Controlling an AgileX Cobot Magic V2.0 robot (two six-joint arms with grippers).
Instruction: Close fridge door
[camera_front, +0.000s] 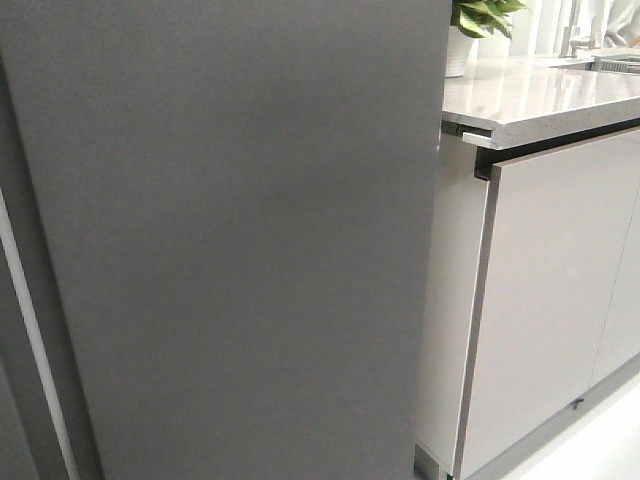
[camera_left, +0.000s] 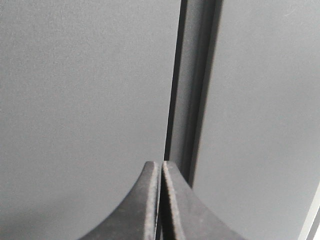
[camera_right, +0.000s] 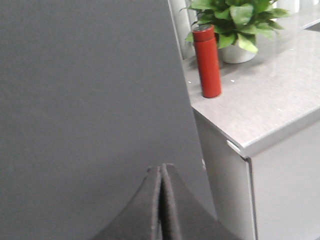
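Observation:
The fridge door (camera_front: 240, 240) shows only its matte dark grey outer face and fills most of the front view; its inner lining is hidden. Neither gripper shows in the front view. My right gripper (camera_right: 161, 168) is shut and empty, with its tips close in front of the door's face (camera_right: 90, 100), near the door's edge beside the cabinet. My left gripper (camera_left: 161, 163) is shut and empty, and points at a vertical seam (camera_left: 192, 100) between two dark grey panels. I cannot tell which of these panels is the door.
A pale grey cabinet (camera_front: 560, 300) with a stone countertop (camera_front: 540, 95) stands right of the door. On the counter stand a red bottle (camera_right: 207, 60) and a potted plant (camera_right: 235, 20). A dark panel with a pale strip (camera_front: 30, 330) lies at the door's left.

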